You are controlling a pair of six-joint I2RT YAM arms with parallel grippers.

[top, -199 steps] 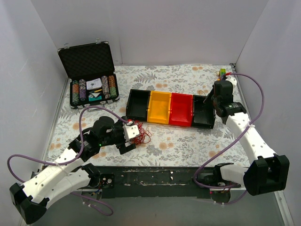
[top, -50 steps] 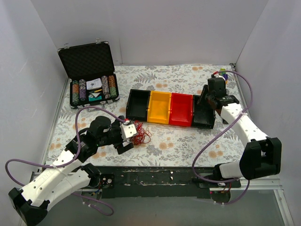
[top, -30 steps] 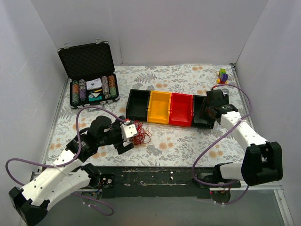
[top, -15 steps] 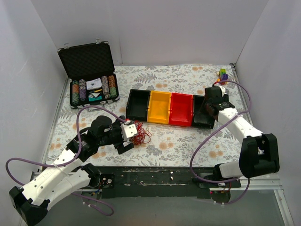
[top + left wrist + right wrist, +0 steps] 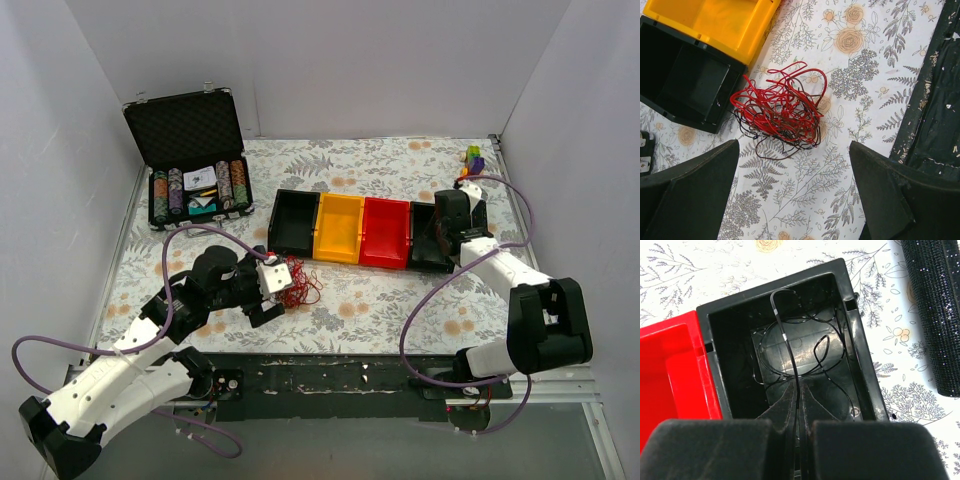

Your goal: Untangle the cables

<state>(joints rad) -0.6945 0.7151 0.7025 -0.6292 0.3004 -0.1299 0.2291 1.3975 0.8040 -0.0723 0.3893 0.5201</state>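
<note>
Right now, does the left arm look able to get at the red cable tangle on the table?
Probably yes: the left claw hangs open right above the cable tangle, one finger on each side, with nothing between them.

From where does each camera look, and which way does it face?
Top external: above and behind, facing down at the table; left arm and right arm show.
Left wrist: facing down at the red cables; open left gripper frames them.
Right wrist: facing down into the end black bin; shut right gripper pinches a dark cable.
Shared: top and left wrist show the red cables.
</note>
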